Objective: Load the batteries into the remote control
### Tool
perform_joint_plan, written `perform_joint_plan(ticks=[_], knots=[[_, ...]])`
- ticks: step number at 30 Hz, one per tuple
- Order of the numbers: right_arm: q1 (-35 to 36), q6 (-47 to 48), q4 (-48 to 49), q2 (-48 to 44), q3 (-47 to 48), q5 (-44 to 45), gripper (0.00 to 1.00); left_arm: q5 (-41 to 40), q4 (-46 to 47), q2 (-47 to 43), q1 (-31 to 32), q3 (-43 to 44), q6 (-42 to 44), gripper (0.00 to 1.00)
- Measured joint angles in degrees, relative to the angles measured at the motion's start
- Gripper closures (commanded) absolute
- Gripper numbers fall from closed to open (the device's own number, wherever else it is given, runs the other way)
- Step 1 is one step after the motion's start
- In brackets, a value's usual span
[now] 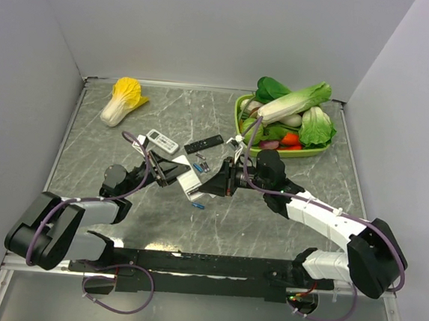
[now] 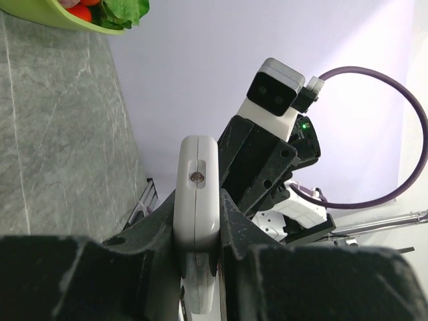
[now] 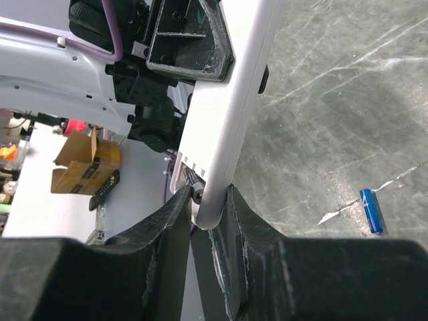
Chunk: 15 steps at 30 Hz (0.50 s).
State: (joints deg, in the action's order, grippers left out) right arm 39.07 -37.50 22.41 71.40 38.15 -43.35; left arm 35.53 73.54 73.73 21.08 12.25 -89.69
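Remote control [image 1: 191, 179] is held over the counter [image 1: 109, 159] in your top view, bridging the left jaws and the right jaws. Several batteries lie on the counter just beside it.

From your left wrist, the remote control [image 2: 196, 194] stands edge-on, clamped between the narrow left jaws.

From your right wrist, the end of the remote control [image 3: 231, 114] sits between the right jaws, which are drawn close on both sides. You cannot tell whether they grip. A battery [image 3: 372, 210] lies apart on the counter [image 3: 334, 100].

Left end of the remote control [image 2: 197, 167] vanishing inside the left gripper [image 2: 197, 208]; far batteries [image 1: 201, 162] too small to count.
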Motion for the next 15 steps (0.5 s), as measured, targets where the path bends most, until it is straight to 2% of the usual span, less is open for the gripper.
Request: perform_joint_plan(ticks=[6,15], knots=[[-0.33,-0.70,1.18,0.94,0.09,-0.85,0.85,-0.11,-0.04,-0.09,-0.13,0.00,0.04,0.99],[-0.48,-1.16,-1.11,3.45,3.13,-2.01,0.85,-0.94,-0.15,-0.52,-0.68,0.00,0.68,0.99]])
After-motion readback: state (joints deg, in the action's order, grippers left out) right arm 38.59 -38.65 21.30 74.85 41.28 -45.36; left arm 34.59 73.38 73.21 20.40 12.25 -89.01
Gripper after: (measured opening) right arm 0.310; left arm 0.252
